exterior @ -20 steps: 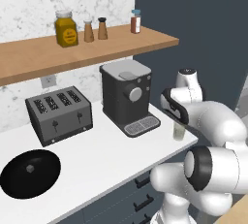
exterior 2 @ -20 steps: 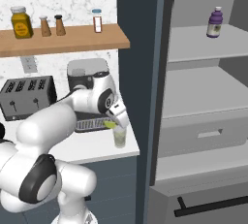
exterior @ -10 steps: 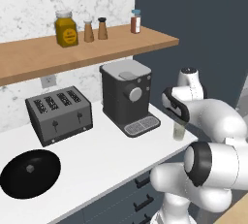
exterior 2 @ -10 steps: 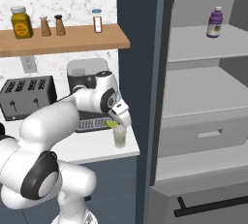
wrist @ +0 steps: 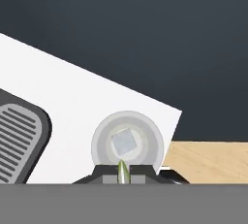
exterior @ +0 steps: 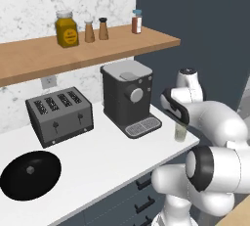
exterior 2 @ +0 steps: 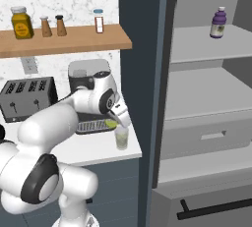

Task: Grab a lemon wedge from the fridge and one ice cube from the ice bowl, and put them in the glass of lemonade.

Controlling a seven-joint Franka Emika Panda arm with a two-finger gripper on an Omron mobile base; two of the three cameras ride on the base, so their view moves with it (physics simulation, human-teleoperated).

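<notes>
so the gripper [wrist: 123, 173] sits at the bottom middle of the hand view, clenched on the lemon wedge [wrist: 123, 171], a thin yellow-green sliver pinched between the tips; right above it in that frame is the glass of lemonade [wrist: 128, 143] seen from the top, with a pale square cube [wrist: 124, 142] floating in it; in the right base view the glass [exterior 2: 121, 137] stands near the front right corner of the white counter [exterior 2: 103, 148], centre of the frame, wedge [exterior 2: 111, 122] just above its rim; coffee machine [exterior: 128, 98] behind it; the fridge [exterior 2: 197, 103] fills the right side, door open, purple bottle [exterior 2: 218, 23] on its top shelf
</notes>
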